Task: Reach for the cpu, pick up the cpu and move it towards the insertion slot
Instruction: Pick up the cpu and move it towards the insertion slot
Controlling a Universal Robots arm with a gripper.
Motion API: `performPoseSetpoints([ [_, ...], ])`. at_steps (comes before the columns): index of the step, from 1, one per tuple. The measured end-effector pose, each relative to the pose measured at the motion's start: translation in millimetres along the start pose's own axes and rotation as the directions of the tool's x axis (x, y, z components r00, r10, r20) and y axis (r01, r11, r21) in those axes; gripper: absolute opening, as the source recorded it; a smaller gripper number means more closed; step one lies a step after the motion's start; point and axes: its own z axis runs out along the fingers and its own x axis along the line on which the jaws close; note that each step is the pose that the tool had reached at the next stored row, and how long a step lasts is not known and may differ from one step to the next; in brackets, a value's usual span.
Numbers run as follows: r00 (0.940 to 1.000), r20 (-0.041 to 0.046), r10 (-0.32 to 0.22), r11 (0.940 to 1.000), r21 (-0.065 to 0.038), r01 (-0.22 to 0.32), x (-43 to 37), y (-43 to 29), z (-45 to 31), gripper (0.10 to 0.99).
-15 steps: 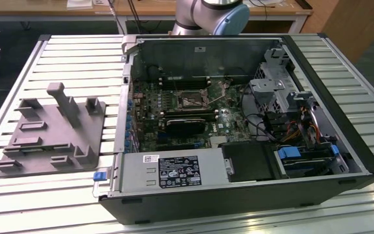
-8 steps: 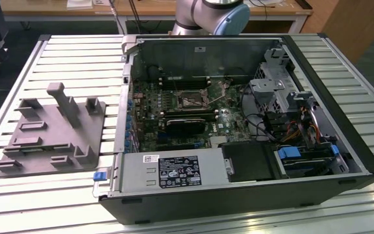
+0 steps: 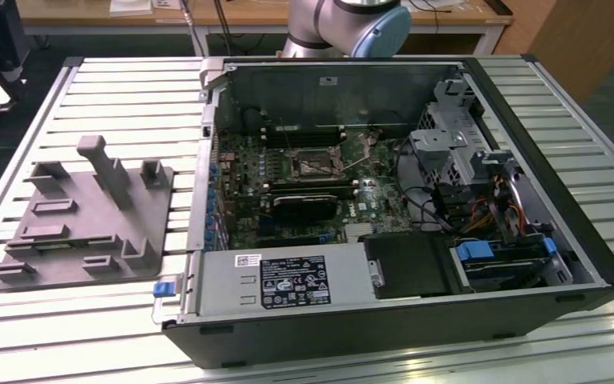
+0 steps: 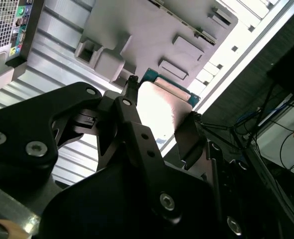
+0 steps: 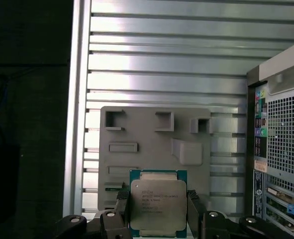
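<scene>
The cpu (image 5: 158,204) is a flat square chip with a silvery-beige face and a green rim. My gripper (image 5: 158,211) is shut on it, one black finger (image 5: 122,204) on each side. In the second wrist view the cpu (image 4: 162,107) glares bright between the same fingers (image 4: 132,124) of the gripper (image 4: 159,127). It hangs well above the grey plastic block (image 5: 154,144), outside the computer case (image 5: 281,149). The insertion slot (image 3: 312,164), a square socket with a shiny frame and dark centre, lies on the motherboard inside the open case (image 3: 392,320).
The grey plastic block (image 3: 83,216) with upright posts stands on the slatted metal table (image 3: 125,88) at the exterior view's left of the case. A black heatsink-like block (image 3: 307,208) sits beside the socket. Drive cages and cables (image 3: 478,192) crowd the case's other side. The arm's base (image 3: 350,28) rises behind.
</scene>
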Motion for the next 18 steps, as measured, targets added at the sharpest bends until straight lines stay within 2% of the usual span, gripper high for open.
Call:
performPoseSetpoints([
  [9,1.0000,-0.0001,0.000,1.0000,0.000,0.000,-14.0,-0.2,0.0,0.541],
  [18,1.0000,0.0000,0.000,1.0000,0.000,0.000,-34.2,-0.5,0.2,0.541],
])
